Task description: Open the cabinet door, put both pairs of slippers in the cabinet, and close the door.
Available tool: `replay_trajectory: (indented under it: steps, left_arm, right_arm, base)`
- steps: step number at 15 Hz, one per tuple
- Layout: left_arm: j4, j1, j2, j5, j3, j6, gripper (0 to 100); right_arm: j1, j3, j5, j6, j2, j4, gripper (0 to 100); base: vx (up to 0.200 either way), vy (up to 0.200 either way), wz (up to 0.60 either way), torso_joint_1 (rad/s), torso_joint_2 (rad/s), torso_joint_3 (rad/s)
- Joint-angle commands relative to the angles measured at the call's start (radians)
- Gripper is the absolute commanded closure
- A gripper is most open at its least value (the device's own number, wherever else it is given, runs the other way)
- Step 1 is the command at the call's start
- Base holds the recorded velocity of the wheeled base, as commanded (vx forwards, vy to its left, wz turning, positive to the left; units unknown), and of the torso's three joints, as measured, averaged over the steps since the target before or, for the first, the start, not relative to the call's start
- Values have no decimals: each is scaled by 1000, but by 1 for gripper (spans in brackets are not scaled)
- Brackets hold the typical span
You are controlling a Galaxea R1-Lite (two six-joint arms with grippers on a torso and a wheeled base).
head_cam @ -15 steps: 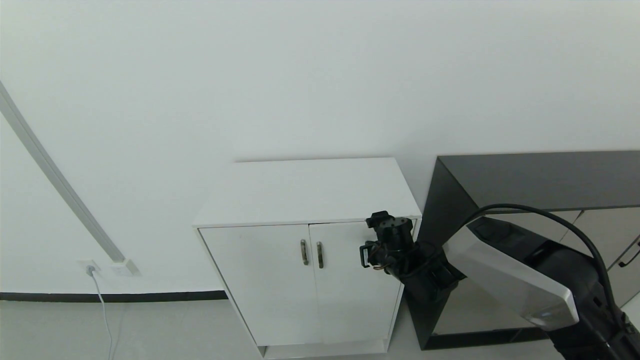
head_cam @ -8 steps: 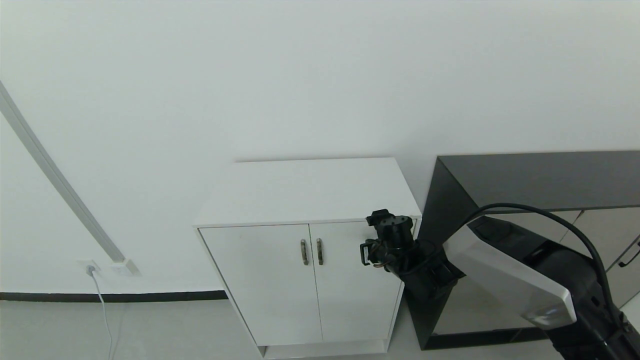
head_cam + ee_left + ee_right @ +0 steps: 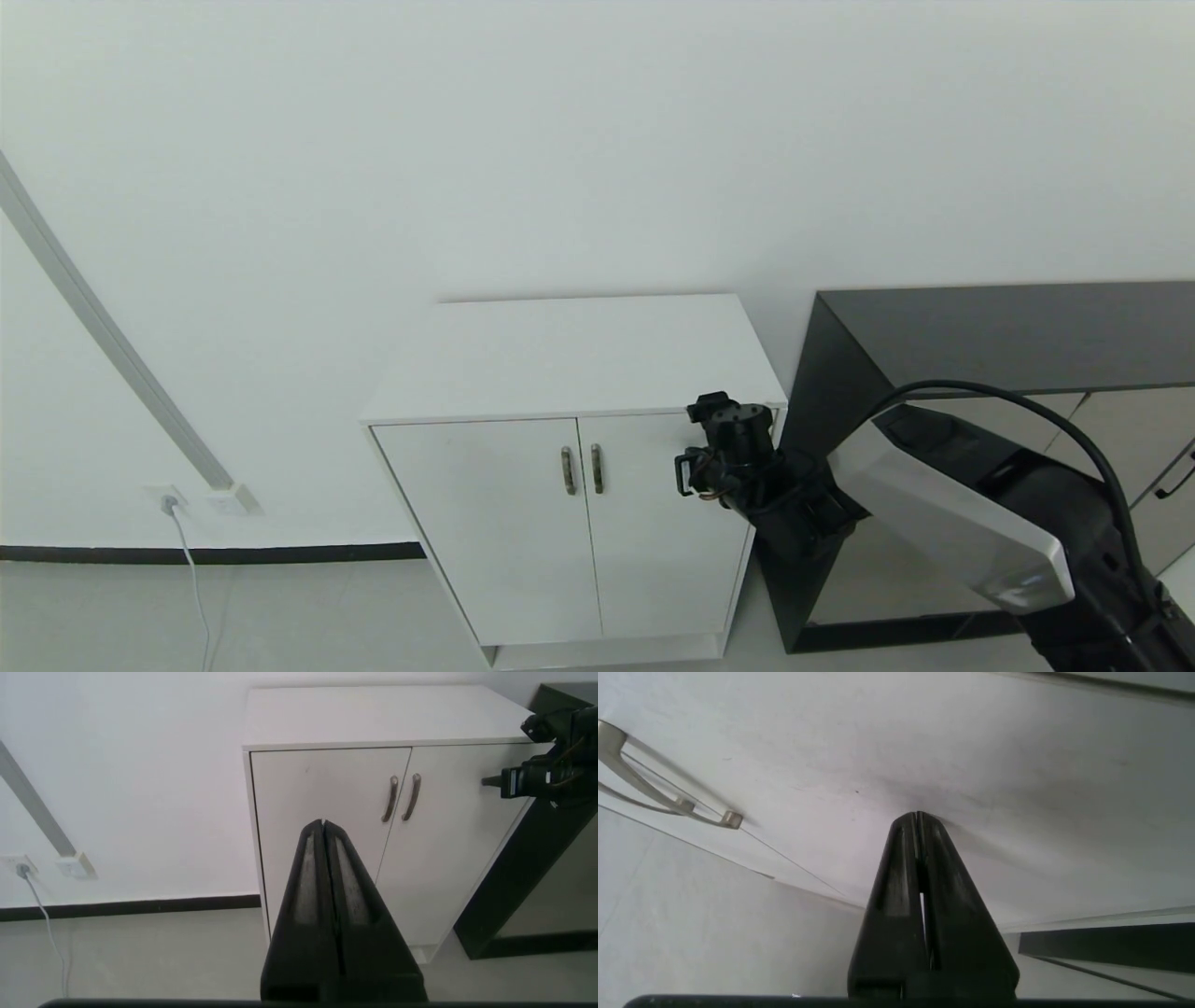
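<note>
The white cabinet [image 3: 569, 355] stands against the wall with both doors shut, its two metal handles [image 3: 582, 471] side by side at the middle seam. My right arm's wrist [image 3: 733, 457] hangs in front of the right door's outer part. In the right wrist view my right gripper [image 3: 920, 819] is shut and empty, its tip close to the white door [image 3: 1036, 775], off to one side of the handles [image 3: 654, 775]. My left gripper [image 3: 322, 829] is shut and empty, well back from the cabinet [image 3: 318, 784] and facing its left door.
A dark cabinet [image 3: 980, 336] stands right beside the white one. A wall socket with a white cable [image 3: 173, 509] and a slanted cable duct [image 3: 103, 336] are at the left. Bare grey floor [image 3: 280, 616] lies in front.
The right arm has shifted only very slightly; the right cabinet door, slightly ajar before, is now shut and nothing else has moved.
</note>
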Motion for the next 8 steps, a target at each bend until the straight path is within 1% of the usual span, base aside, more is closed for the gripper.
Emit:
replay_trajectory:
  steps: [1, 5, 8]
  left_arm:
    - [0, 0, 1, 1, 0, -1, 100]
    - [0, 0, 1, 1, 0, -1, 100]
    - [0, 0, 1, 1, 0, -1, 100]
  right_arm:
    - [2, 12, -1, 0, -14, -1, 100]
    - [5, 62, -4, 0, -52, -10, 100]
    - [5, 168, -4, 0, -92, -79, 100]
  base:
    - [0, 0, 0, 0, 0, 0]
    - [0, 0, 0, 0, 0, 0]
    - [0, 0, 0, 0, 0, 0]
